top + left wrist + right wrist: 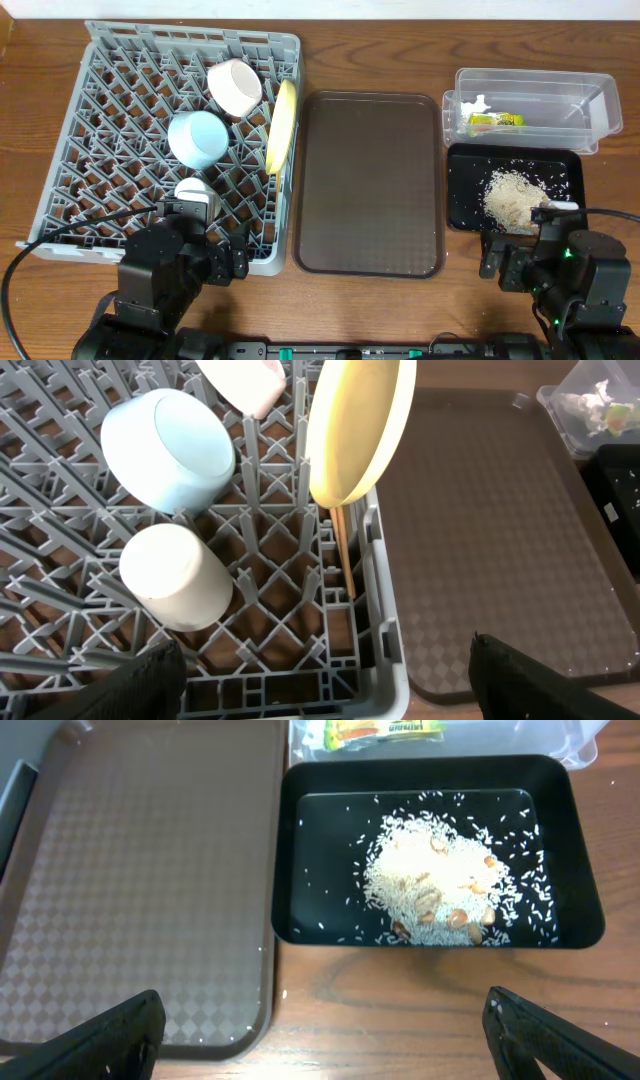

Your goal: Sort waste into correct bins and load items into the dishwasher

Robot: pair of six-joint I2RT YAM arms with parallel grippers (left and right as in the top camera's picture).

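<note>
Overhead: the left gripper (228, 262) sits at the near edge of the large grey plastic lattice dish rack (60, 170). Ahead of its fingers we note the small cream cup (195, 195), then the light blue bowl (197, 138), then the white bowl (234, 86). The round yellow plate (282, 125) stands on edge to their right. The right gripper (500, 265) sits just short of the shallow black rectangular tray (465, 200), which holds whitish rice scraps (510, 195). Beyond that tray is the clear plastic rectangular tub (560, 85), with the green-and-yellow snack wrapper (495, 120) and the crumpled white tissue (478, 102) inside. The large brown serving tray (370, 185) lies between the two arms. Left wrist: the black fingers (150, 680) are spread wide and hold nothing. The cup lies on its side just ahead of the left one. Thin wooden chopsticks (345, 550) stand in a rack cell ahead, between the fingers, under the plate's lower edge. Right wrist: the fingers (560, 1035) are wide apart and empty over bare wooden table (400, 1000). The rice tray is straight ahead and the brown tray is ahead-left.
</note>
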